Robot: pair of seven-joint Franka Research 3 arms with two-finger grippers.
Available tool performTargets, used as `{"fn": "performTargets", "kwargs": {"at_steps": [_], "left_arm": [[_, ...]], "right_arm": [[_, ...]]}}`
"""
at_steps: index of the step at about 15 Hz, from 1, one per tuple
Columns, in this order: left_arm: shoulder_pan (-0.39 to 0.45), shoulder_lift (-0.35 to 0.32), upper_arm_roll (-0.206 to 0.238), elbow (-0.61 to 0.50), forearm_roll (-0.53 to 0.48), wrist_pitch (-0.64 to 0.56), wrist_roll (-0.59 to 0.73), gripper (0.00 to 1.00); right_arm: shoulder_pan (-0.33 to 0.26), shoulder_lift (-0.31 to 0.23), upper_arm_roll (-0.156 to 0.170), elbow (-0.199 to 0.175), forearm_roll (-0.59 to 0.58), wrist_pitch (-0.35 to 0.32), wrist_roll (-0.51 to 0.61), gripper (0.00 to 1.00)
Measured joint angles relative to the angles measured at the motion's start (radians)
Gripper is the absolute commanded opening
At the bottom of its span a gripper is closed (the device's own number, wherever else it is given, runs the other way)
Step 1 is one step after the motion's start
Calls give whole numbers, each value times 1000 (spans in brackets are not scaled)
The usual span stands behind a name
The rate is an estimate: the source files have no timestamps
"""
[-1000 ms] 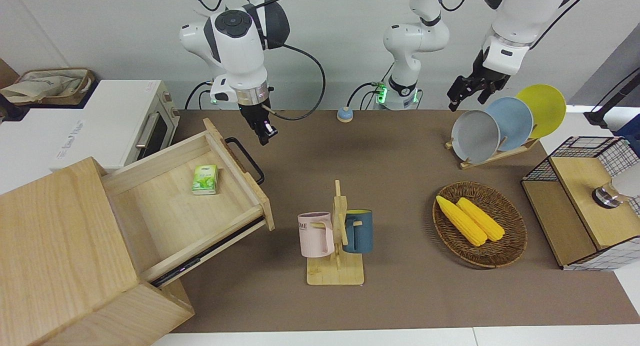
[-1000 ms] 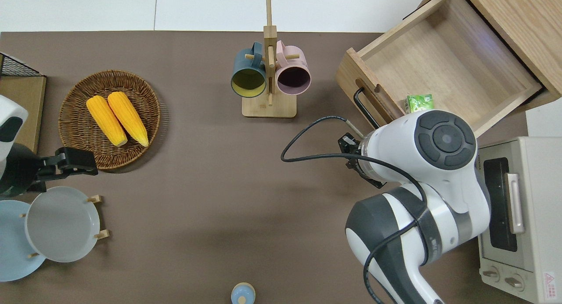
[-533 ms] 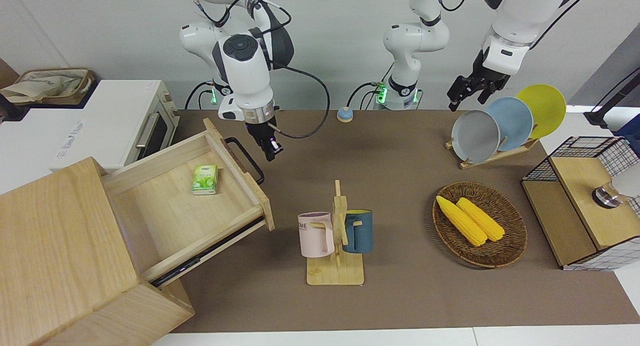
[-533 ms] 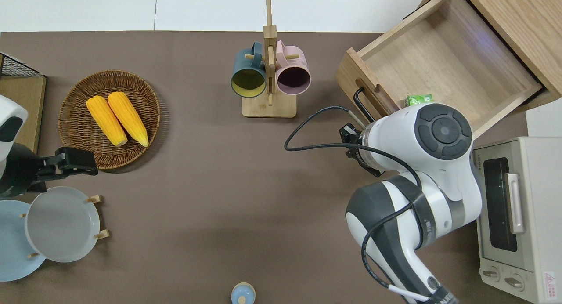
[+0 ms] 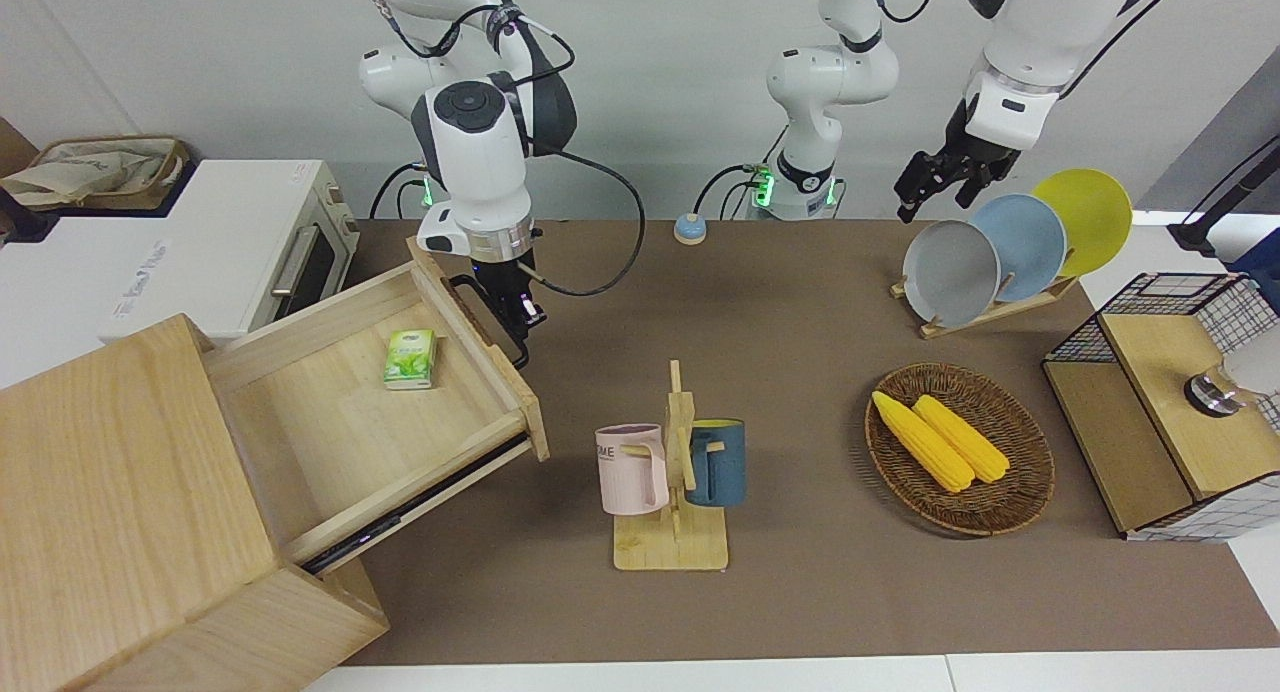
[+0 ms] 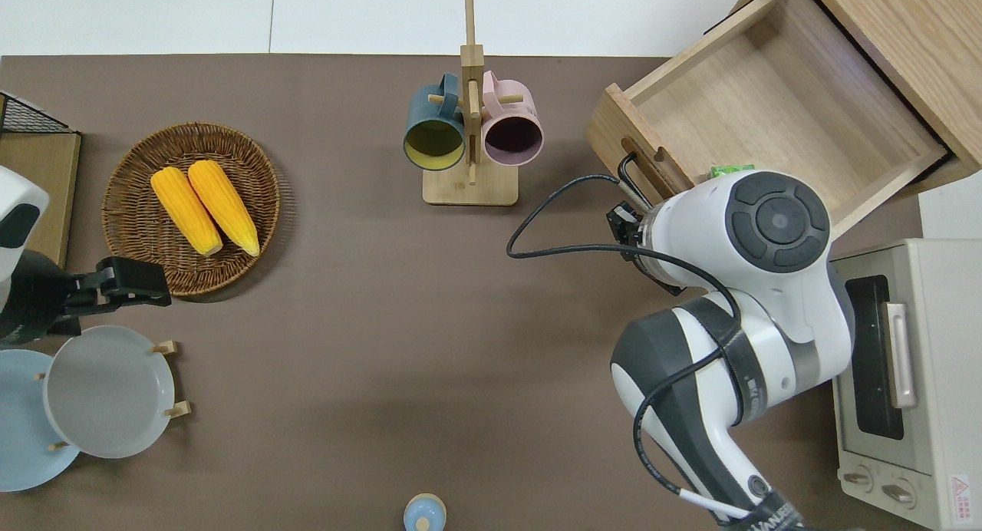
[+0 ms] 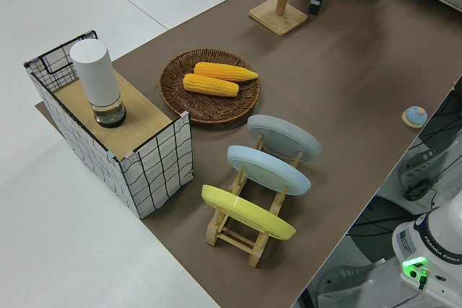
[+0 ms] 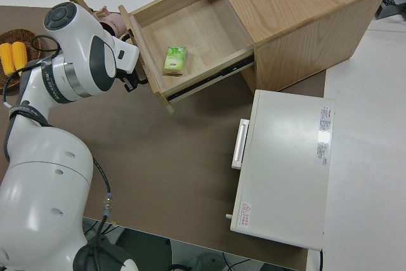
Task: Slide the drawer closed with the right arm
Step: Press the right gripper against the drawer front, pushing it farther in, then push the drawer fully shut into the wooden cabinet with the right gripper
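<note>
The drawer [image 5: 370, 412] is seen pulled fully out of the cabinet [image 5: 120, 512] at the right arm's end of the table. In the front view the right gripper [image 5: 517, 315] is shown at the black handle [image 5: 490, 317]; whether its fingers are spread or pressed together cannot be told. In the overhead view it is largely hidden by the arm. A green packet [image 8: 175, 58] is shown lying in the drawer. "ME" can be read on the pink mug [image 5: 632, 469]. The left arm is parked.

Plain pale wall [image 5: 200, 62]; brown table mat [image 5: 800, 372]; white surround.
</note>
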Motion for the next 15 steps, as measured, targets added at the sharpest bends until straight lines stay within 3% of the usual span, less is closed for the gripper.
{"fn": "performTargets", "kwargs": {"at_steps": [6, 15], "left_arm": [[0, 0, 0, 0, 0, 0, 0, 993], [0, 0, 0, 0, 0, 0, 0, 993]], "right_arm": [[1, 0, -8, 22, -22, -23, -42, 0], [-15, 16, -73, 95, -22, -51, -205, 0]]}}
